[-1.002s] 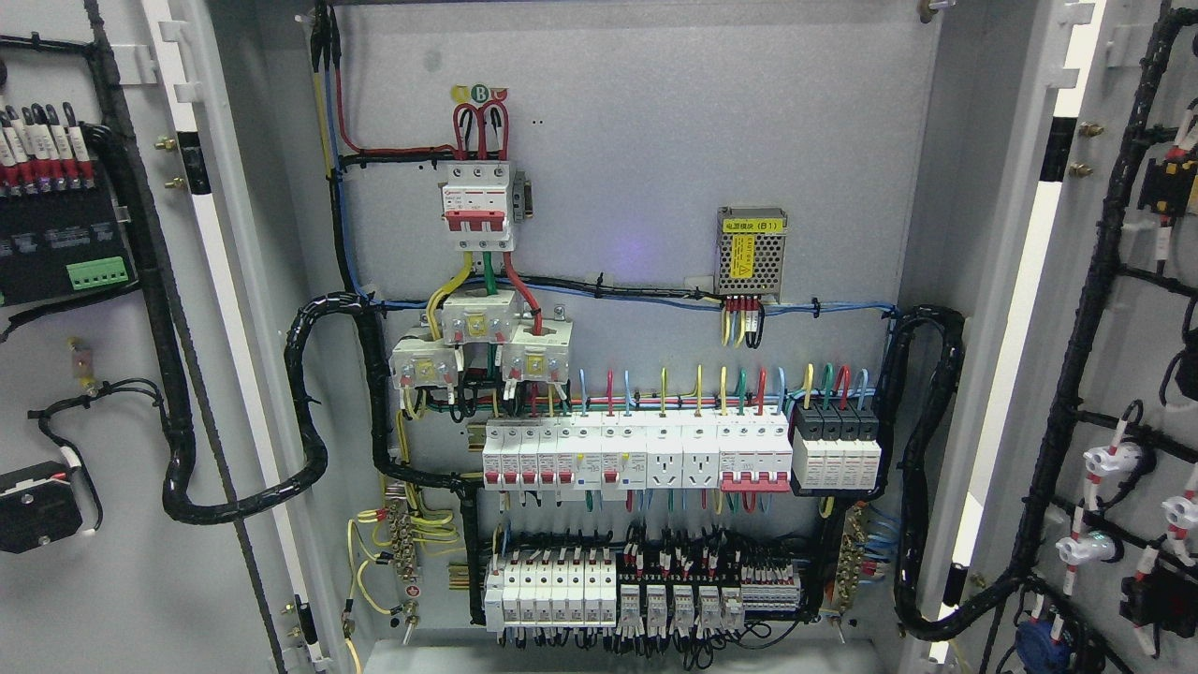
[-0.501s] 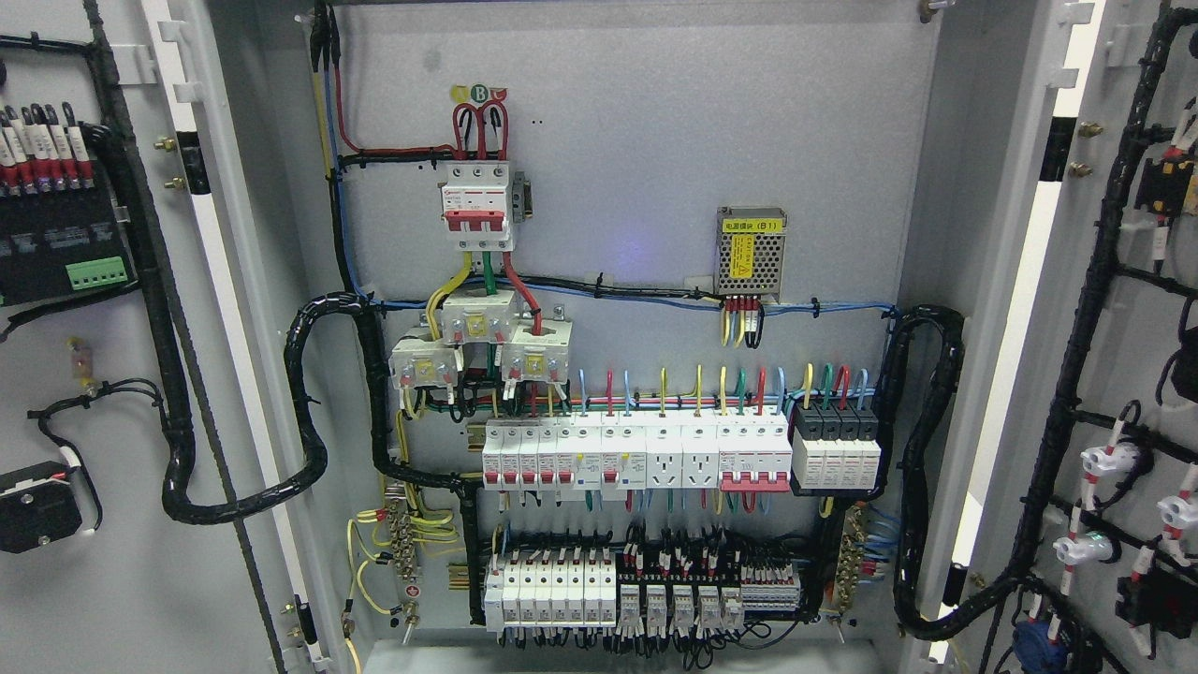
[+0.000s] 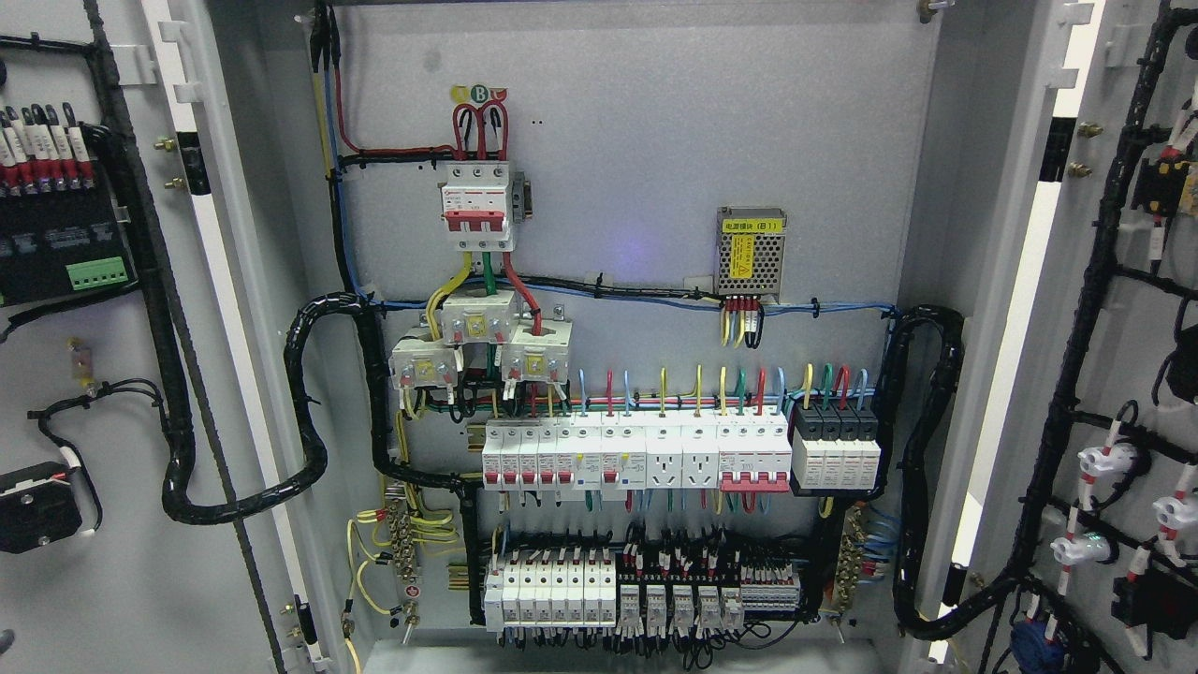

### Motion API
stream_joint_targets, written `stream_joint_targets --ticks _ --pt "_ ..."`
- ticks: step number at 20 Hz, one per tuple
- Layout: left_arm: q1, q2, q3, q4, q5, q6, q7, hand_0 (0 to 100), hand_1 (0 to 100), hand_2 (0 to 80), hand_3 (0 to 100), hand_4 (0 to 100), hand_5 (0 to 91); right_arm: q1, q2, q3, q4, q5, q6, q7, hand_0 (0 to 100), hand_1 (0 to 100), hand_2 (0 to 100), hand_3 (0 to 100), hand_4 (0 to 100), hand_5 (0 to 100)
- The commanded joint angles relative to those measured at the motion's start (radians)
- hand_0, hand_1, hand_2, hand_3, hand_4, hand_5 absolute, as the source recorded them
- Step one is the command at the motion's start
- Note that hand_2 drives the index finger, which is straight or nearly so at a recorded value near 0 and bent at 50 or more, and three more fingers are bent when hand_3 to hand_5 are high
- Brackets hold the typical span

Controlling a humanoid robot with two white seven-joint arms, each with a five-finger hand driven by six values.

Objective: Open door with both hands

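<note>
Cabinet: you are looking straight into an open electrical cabinet (image 3: 636, 187); its grey back panel fills the middle of the frame.
Left door: the left door (image 3: 140, 562) stands swung open at the left of the frame, inner face toward you, long axis vertical, leaning slightly in the picture so its top sits further left than its bottom.
Right door: the right door (image 3: 1104, 374) stands open at the right of the frame, inner face toward you, long axis vertical, its top leaning toward the right edge.
Left door fittings: a black terminal block (image 3: 56, 234) at upper left with a green connector; a black cable loom (image 3: 234, 505) loops from the door into the cabinet.
Right door fittings: a black cable harness (image 3: 1076, 356) runs down it, with white lamp holders at lower right.
Inside, upper: a red-and-white main breaker (image 3: 477, 206) left of centre; a meshed power supply (image 3: 751, 251) with a yellow label to its right.
Inside, middle: a row of breakers and sockets (image 3: 683, 454) across the centre.
Inside, lower: a terminal strip (image 3: 646, 594) beneath it.
Robot hands: you see neither robot hand in the frame, so you cannot tell whether either is released or clenched.
Lower-left corner: a small grey shape at the very edge, too little of it to identify.
</note>
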Motion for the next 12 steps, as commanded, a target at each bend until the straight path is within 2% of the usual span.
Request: stream_joint_targets --ticks 1,8,12 --pt "0.096 -0.052 -0.223 -0.13 -0.074 0.0 0.0 0 0 0.0 0 0 0.0 -0.046 -0.015 0.177 0.046 0.056 0.007 -0.001 38 0 0 0 0 0" --pt "0.228 -0.162 -0.338 -0.121 -0.234 0.017 0.0 0 0 0.0 0 0 0.0 -0.071 0.007 0.329 0.176 0.133 0.009 -0.002 38 0 0 0 0 0" --pt "0.318 -0.208 -0.369 -0.109 -0.305 0.032 0.007 0 0 0.0 0 0 0.0 -0.067 0.048 0.426 0.27 0.188 0.009 -0.002 38 0 0 0 0 0"
